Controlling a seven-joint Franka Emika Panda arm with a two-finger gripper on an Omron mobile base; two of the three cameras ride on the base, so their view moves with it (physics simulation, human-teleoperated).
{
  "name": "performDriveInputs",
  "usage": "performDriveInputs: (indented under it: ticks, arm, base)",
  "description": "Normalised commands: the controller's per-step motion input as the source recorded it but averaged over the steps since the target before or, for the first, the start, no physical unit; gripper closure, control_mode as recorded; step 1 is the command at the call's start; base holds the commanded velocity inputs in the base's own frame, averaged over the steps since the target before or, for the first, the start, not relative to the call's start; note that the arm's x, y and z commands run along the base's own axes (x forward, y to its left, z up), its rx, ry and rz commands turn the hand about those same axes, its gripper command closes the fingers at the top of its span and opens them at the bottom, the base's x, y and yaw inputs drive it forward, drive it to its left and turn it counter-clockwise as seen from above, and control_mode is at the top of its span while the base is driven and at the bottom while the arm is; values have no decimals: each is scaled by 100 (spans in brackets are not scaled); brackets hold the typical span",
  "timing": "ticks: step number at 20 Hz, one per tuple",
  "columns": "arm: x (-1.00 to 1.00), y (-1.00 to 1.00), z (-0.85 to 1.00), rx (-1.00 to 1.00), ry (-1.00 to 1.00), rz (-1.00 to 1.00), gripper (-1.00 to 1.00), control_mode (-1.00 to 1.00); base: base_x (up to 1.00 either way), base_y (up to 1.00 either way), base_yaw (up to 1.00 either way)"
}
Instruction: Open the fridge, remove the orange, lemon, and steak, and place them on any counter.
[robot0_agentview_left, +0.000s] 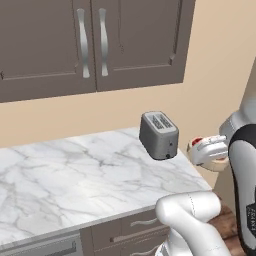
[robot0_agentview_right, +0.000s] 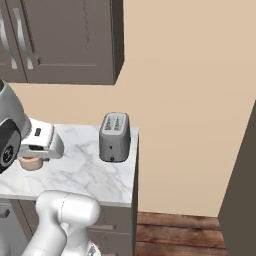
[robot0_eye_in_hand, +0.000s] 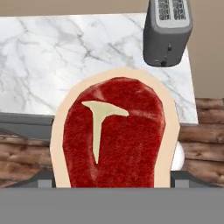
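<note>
Dark brown wall cabinets (robot0_agentview_left: 90, 45) with curved silver handles (robot0_agentview_left: 83, 42) hang on a plain beige wall (robot0_agentview_right: 190, 100). A grey metal two-slot toaster (robot0_agentview_left: 159, 135) stands near the worktop's right end. The floor is reddish-brown wooden planks (robot0_agentview_right: 175, 232). A dark brown tall panel (robot0_agentview_right: 242, 200) stands at the far right. Lighting is soft and even.

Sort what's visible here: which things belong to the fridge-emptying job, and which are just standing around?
Job:
- steak, held in the gripper
- counter, where it can go

Just there:
- toaster at the counter's end
- wall cabinets
- wooden floor
</note>
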Motion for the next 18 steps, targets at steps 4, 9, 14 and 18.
performDriveInputs:
  ticks: [4, 9, 14, 18]
  arm:
    - [34, 39, -55, 0, 19, 26, 100, -100]
    - [27, 53, -40, -4, 1, 21, 100, -100]
    - [34, 39, -4, -1, 0, 14, 100, -100]
    - [45, 18, -3, 0, 0, 7, 100, -100]
  base:
    - [0, 0, 0]
    - [0, 0, 0]
    - [0, 0, 0]
    - [0, 0, 0]
